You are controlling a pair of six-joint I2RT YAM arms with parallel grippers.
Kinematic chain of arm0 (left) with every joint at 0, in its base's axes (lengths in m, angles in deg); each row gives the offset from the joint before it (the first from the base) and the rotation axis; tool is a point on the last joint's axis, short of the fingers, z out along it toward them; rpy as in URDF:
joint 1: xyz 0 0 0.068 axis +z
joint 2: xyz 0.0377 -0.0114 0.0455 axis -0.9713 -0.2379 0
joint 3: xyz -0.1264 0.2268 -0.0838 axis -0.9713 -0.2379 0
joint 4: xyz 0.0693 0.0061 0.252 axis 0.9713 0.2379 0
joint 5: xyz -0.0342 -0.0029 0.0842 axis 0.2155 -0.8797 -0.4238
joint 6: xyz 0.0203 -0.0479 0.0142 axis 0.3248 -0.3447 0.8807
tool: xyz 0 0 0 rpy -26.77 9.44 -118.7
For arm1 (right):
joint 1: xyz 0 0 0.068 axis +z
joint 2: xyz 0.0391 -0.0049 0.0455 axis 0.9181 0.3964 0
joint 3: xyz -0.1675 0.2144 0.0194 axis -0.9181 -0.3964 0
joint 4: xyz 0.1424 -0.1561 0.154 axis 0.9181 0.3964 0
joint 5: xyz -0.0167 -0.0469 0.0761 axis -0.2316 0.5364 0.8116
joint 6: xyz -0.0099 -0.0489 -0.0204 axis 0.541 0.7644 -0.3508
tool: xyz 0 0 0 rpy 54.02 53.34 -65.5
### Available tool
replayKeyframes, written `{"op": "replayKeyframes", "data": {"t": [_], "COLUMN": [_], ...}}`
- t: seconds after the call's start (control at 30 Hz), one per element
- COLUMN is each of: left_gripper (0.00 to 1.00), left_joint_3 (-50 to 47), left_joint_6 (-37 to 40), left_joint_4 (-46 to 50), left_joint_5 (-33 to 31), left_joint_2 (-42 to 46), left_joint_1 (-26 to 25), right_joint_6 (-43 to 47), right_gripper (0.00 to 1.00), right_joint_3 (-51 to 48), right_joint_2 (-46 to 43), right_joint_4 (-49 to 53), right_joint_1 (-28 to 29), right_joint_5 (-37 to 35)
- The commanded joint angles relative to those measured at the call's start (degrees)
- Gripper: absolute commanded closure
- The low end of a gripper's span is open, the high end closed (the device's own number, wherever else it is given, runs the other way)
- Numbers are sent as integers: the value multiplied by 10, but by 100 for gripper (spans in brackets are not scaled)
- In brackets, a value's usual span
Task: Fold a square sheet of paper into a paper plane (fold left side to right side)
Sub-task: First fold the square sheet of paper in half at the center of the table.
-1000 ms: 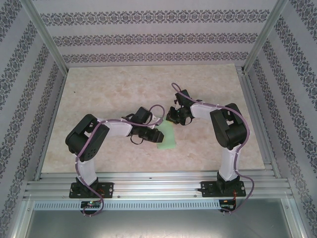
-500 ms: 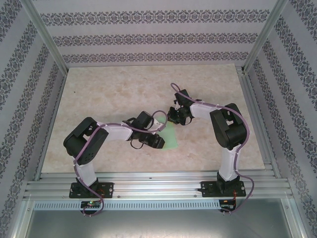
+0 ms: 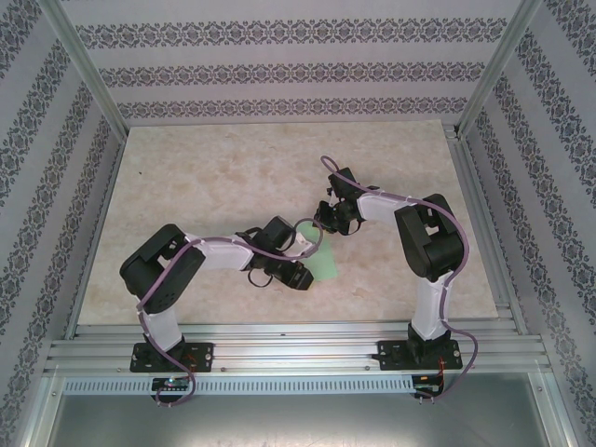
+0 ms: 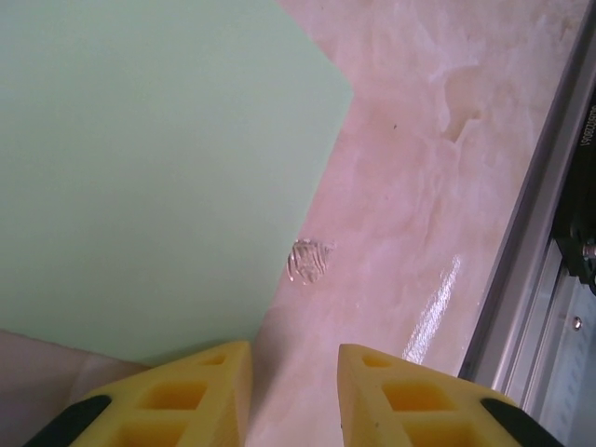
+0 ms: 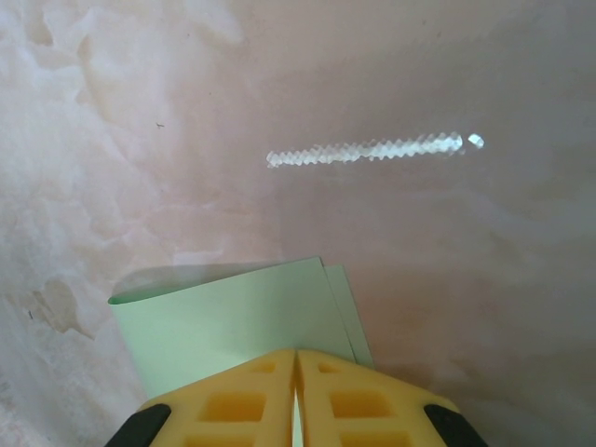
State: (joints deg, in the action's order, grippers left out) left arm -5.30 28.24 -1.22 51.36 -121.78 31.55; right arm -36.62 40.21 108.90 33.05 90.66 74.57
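Square sheet of paper [image 3: 321, 261], folded, lies mid-table [image 3: 186, 186] between both arms. Long axis runs about 11 to 5 o'clock in the top view.

Right gripper [image 3: 326, 225] sits at the sheet's 12 o'clock end. Jaws together, tips on the paper's face. Reads as pressing, not pinching.

Left gripper [image 4: 293, 396]: jaws apart, bare table between them, sheet at its 10 o'clock. Left arm is nearer the free near edge.

Arms cover part of the sheet from above. Layer count unclear.
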Motion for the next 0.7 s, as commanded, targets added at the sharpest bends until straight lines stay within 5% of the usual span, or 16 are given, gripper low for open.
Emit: {"op": "replayKeyframes", "data": {"t": [0.0,0.37,0.67], "left_gripper": [68,69,73], "left_joint_3": [-30,31,92], "left_joint_6": [-1,-60,-88], "left_joint_4": [33,0,-15], "left_joint_5": [21,5,-56], "left_joint_2": [17,100,-4], "left_joint_1": [-19,38,90], "right_joint_6": [9,11,12], "right_gripper": [90,89,89], "right_joint_3": [-1,1,4], "right_joint_2": [21,17,19], "right_joint_4": [31,31,33], "right_joint_1": [3,6,8], "right_joint_5": [-41,-35,-34]}}
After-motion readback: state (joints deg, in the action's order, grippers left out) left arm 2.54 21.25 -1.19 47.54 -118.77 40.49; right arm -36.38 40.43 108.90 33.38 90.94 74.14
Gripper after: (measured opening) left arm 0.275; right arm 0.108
